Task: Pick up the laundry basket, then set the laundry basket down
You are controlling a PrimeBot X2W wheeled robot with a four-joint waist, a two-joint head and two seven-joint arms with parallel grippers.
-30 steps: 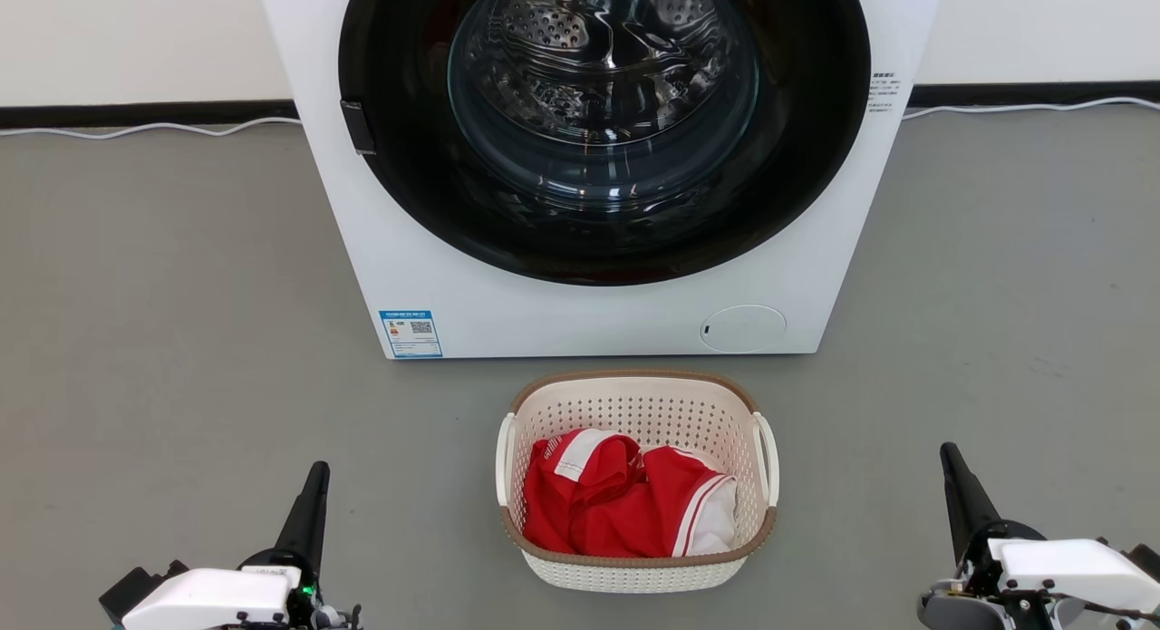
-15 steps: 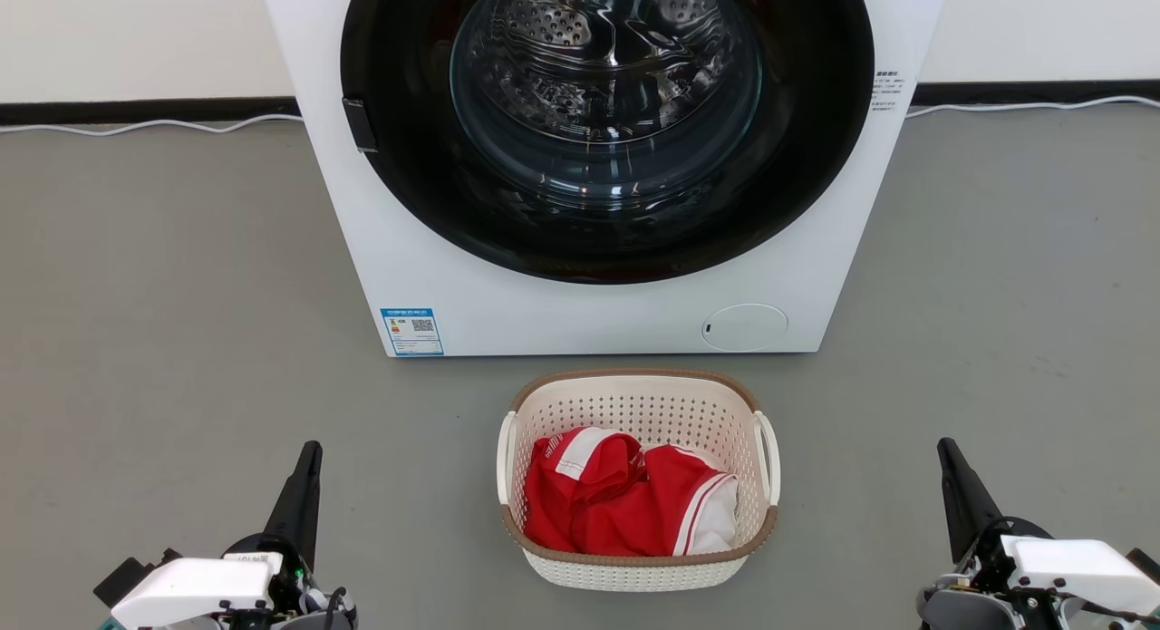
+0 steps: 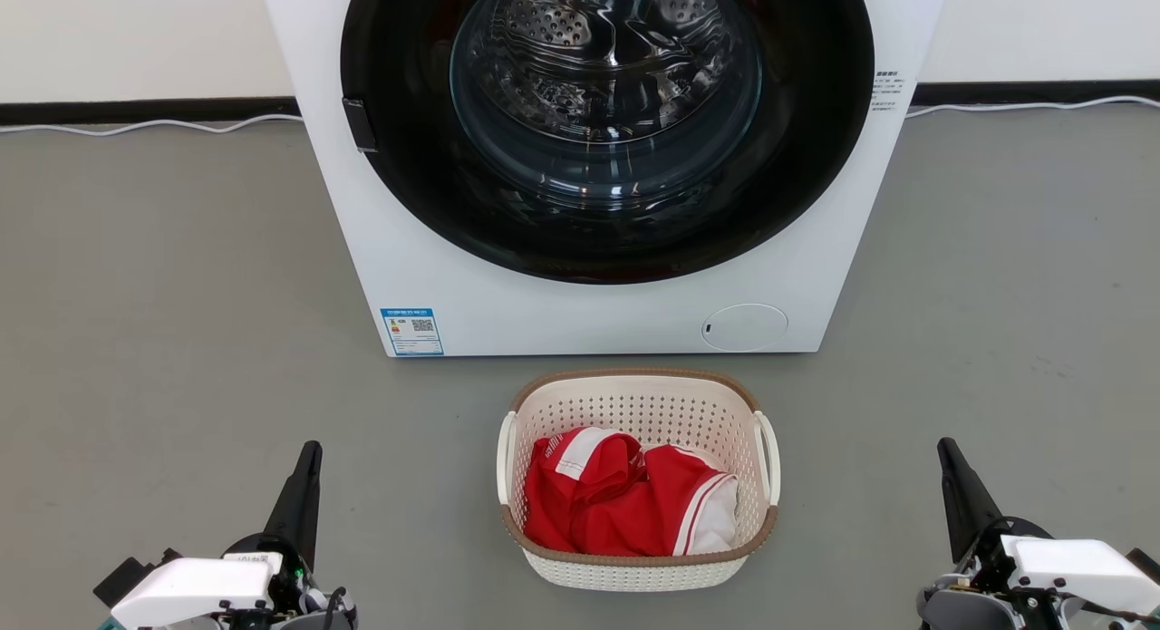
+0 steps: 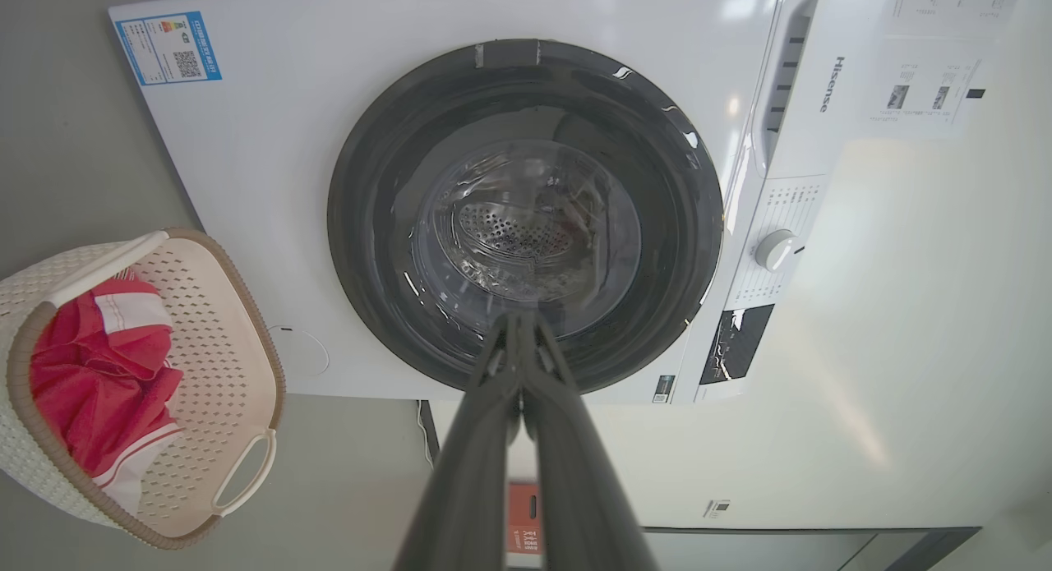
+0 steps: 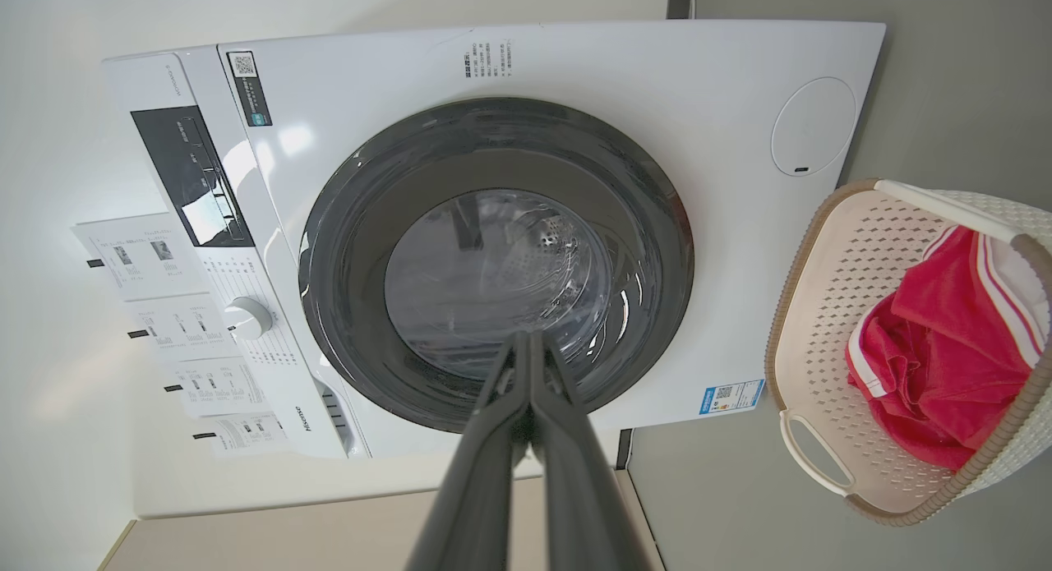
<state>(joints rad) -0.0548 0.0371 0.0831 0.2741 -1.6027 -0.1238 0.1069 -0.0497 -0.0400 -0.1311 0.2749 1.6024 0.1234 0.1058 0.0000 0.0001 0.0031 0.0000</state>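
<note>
The laundry basket (image 3: 639, 403) stands on the grey floor just in front of the washer, cream-white and perforated with a brown rim and white side handles. Red and white clothing (image 3: 625, 503) lies inside it. The basket (image 4: 205, 341) also shows at the left of the left wrist view, and the basket (image 5: 838, 308) at the right of the right wrist view. My left gripper (image 3: 311, 453) is shut and empty, well to the basket's left. On the far right my right gripper (image 3: 946, 449) is shut and empty too. Both point toward the washer.
A white front-loading washer (image 3: 598, 313) with a closed dark round door (image 3: 605, 113) stands directly behind the basket. A white cable (image 3: 145, 127) runs along the wall's dark skirting. Open grey floor (image 3: 181, 340) lies on both sides of the basket.
Between one second and half a second ago the view shifted slightly and both grippers sat a little higher and outward. Since then nothing has moved.
</note>
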